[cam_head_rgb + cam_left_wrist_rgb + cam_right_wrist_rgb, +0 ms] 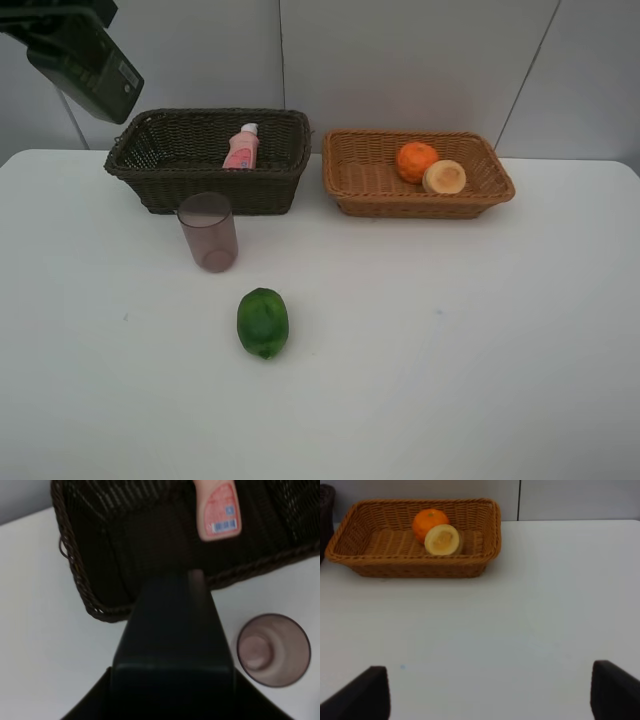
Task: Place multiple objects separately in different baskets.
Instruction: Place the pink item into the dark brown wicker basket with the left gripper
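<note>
Clamping a dark bottle, the left pincer hovered; the right pincer stood apart; only the high camera caught the green fruit.

A white table fills the view from 3 through 6 to 9 o'clock. Behind it, at 12 o'clock, stands a pale grey panelled wall, a thin seam running down it.
</note>
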`<state>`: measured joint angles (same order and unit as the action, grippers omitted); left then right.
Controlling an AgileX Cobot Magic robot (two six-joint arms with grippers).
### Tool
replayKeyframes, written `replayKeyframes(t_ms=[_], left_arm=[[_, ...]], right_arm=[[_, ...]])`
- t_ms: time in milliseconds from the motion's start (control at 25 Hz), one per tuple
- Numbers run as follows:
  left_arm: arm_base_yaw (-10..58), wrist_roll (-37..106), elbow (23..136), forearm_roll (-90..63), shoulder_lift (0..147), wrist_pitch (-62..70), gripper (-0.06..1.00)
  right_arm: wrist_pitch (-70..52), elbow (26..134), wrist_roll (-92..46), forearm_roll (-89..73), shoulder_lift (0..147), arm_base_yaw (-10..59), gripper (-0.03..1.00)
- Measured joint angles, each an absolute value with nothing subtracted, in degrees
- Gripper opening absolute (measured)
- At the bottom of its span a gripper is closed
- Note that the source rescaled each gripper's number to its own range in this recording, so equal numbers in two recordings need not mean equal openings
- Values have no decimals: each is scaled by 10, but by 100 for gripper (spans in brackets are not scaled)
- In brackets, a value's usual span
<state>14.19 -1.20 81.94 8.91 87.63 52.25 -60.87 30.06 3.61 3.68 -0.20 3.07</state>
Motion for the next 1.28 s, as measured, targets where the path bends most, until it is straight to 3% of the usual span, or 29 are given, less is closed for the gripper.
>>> replayKeyframes(t_ms=[520, 1280], left_arm=[[131, -73, 966, 130, 1082, 465, 48], [129, -117, 979, 161, 1234, 352, 48]], right_arm=[[-608, 301, 36, 37, -2, 31, 71], [-608, 301, 37, 37, -2, 31, 71]])
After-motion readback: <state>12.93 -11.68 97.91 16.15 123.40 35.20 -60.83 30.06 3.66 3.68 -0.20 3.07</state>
